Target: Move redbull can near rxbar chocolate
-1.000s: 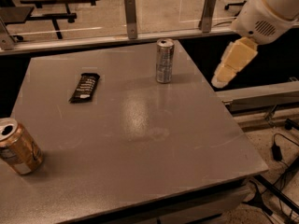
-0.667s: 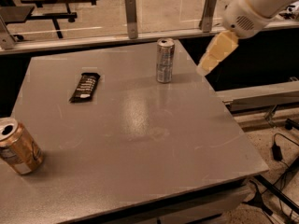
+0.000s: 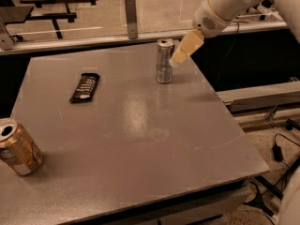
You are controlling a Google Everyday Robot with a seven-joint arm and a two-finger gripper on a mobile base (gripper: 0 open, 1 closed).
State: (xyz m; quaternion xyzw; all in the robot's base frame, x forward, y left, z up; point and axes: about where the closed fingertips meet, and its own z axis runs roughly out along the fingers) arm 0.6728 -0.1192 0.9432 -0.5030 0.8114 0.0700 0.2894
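Observation:
The redbull can (image 3: 164,61), slim and silver-grey, stands upright near the far right corner of the grey table (image 3: 140,139). The rxbar chocolate (image 3: 85,87), a flat black bar with white lettering, lies on the table to the left of the can, well apart from it. My gripper (image 3: 180,56), with cream-coloured fingers, comes in from the upper right and its tip is right beside the can's right side, near its upper half.
A wider gold-tan can (image 3: 18,147) stands tilted at the table's left front edge. A glass barrier with metal posts (image 3: 131,18) runs behind the table. Cables (image 3: 281,149) lie on the floor to the right.
My gripper has moved left and down from beyond the table's right edge to right beside the redbull can. The cans and the bar have not moved.

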